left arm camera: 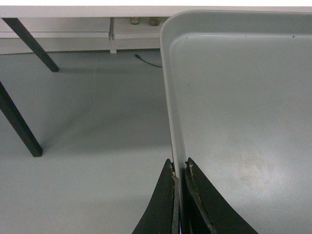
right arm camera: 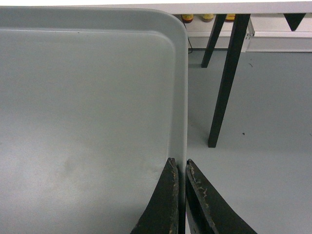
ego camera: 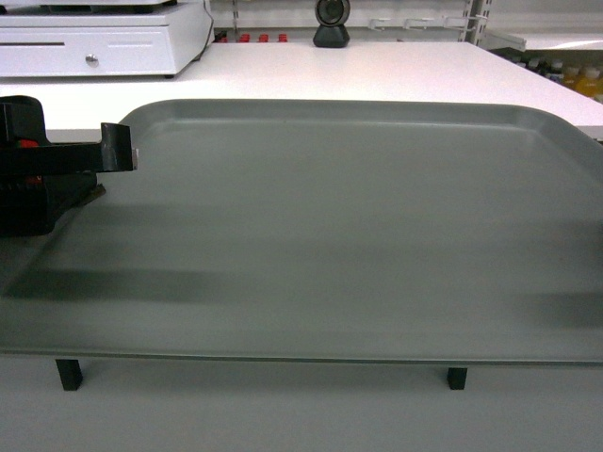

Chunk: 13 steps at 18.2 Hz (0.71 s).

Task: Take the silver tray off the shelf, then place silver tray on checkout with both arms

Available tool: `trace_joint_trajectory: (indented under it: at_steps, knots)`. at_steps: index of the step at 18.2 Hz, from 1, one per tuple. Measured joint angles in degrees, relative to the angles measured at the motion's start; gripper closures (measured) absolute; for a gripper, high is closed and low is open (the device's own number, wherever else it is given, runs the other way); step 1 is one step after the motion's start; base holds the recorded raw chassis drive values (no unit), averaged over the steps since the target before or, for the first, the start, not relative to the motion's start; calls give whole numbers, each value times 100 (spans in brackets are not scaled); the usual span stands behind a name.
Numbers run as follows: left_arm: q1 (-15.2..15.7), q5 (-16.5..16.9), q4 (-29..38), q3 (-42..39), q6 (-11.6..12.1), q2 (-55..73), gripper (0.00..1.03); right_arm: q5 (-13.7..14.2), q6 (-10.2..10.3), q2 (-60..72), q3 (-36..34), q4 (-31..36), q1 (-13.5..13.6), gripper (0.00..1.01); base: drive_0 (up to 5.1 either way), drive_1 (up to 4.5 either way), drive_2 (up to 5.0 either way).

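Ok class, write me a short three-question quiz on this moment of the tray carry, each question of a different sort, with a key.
1. True or false: the silver tray already rests flat on the checkout.
2. Which part of the tray does the left gripper clamp: A) its side rim, B) its middle, C) nothing?
3. Fill in: behind the tray, on the checkout's far edge, stands a black ____.

Key: 1 false, the wrist views show floor beneath it; 2 A, as does the right gripper on the opposite rim; 3 barcode scanner.
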Motion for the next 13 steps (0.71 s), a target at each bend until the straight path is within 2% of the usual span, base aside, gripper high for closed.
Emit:
trace_joint_trajectory:
  at_steps: [13]
  knots:
    - [-2,0,9,0,0,2,100,0,0,0,0,2,0,99,4,367,-360]
